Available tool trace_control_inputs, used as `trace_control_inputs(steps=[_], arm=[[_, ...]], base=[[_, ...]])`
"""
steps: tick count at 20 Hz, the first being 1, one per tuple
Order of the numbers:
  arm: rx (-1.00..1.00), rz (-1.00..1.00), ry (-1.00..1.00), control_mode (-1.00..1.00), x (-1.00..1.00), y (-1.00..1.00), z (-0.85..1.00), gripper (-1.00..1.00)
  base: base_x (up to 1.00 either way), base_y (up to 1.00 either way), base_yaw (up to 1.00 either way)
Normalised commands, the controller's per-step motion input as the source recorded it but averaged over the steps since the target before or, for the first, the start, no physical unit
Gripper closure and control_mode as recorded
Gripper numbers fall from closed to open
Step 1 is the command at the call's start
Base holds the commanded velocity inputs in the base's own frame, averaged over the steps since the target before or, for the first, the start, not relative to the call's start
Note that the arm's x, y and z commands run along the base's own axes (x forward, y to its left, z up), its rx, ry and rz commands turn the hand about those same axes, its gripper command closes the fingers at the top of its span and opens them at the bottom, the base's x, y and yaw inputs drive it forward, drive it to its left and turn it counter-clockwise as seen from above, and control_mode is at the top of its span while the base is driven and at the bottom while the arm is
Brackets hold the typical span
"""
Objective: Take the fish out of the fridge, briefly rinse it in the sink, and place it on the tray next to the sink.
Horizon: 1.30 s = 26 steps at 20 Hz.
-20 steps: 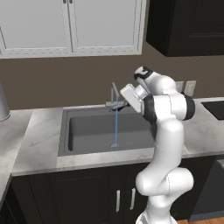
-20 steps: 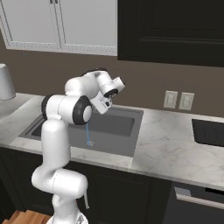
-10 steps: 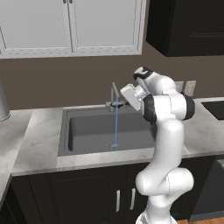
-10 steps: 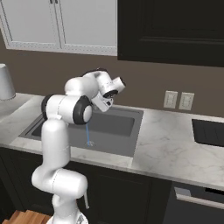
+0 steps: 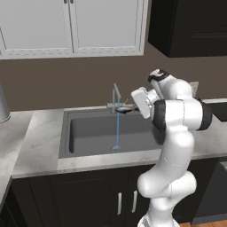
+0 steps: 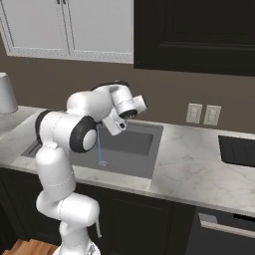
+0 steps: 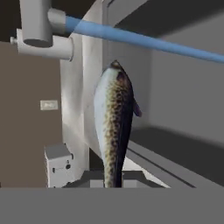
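The arm reaches over the sink (image 5: 93, 133), its gripper (image 5: 131, 106) held just beside the faucet (image 5: 116, 95) near the back edge of the basin. The fingers are closed narrowly on the fish (image 7: 114, 122), which juts out from them toward the faucet; in the hand view their tips are cut off behind the lower edge, so the contact itself is not visible, only the fish rising from between them with its speckled dark back and pale silver flank. In the left base view the fish (image 5: 124, 107) is a small dark sliver next to the spout, too small to make out which end faces the faucet. A thin blue stream of water (image 5: 117, 131) falls from the spout to the basin floor; in the hand view the stream (image 7: 144, 41) crosses above the tip of the fish, and it does not touch the fish. In the right base view the arm's own wrist and elbow cover the gripper and the fish, and only the lower part of the stream (image 6: 99, 149) shows over the sink (image 6: 134, 144). The pale marble desk (image 6: 194, 164) surrounds the basin. At the right edge of that view a black tray (image 6: 238, 150) lies flat on the desk, well apart from the sink and partly cut off by the frame.
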Motion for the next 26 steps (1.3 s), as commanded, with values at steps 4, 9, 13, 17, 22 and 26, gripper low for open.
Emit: trace_control_inputs(steps=[4,9,13,17,22,26], arm=[[0.14,0.00,-0.03,-1.00,-1.00,-0.09,0.31,1.00],[0.05,-0.04,-0.13,-1.00,-1.00,-0.01,0.63,1.00],[-0.16,-0.15,-0.25,-1.00,-1.00,0.00,0.66,1.00],[-0.48,-0.15,-0.14,-1.00,-1.00,0.00,0.31,1.00],[-0.62,-0.15,-0.07,-1.00,-1.00,0.00,0.05,1.00],[-0.62,-0.17,-0.01,-1.00,-1.00,-0.08,0.00,1.00]], base=[[0.00,0.00,0.00],[0.00,0.00,0.00],[0.00,0.00,0.00],[0.00,0.00,0.00],[0.00,0.00,0.00],[0.00,0.00,0.00]])
